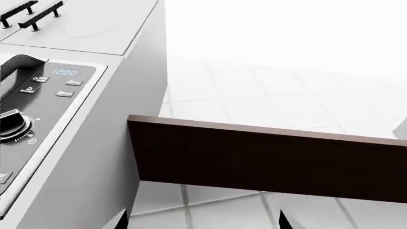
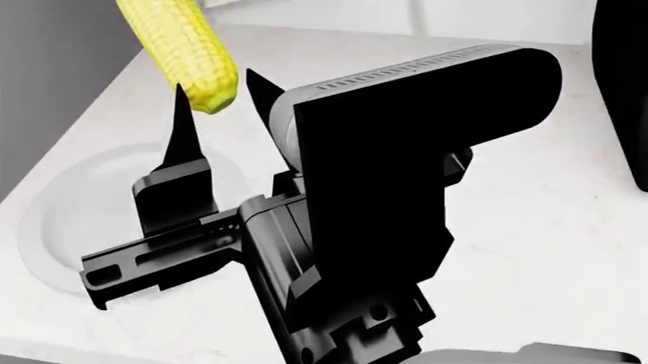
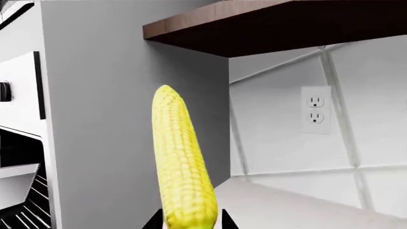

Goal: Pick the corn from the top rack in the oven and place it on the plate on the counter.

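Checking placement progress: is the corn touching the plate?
Apart. Head view shows the corn held up in the right pincer, clear above the plate.

Bumpy yellow corn [image 2: 182, 49], glossy white plate [image 2: 61, 227], matt black tool [image 2: 218, 102], dark wooden shelf [image 3: 273, 26].

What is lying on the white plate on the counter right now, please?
The visible part of the plate is bare; the corn is above the counter, in the right hand. The hand's black body hides the plate's right side.
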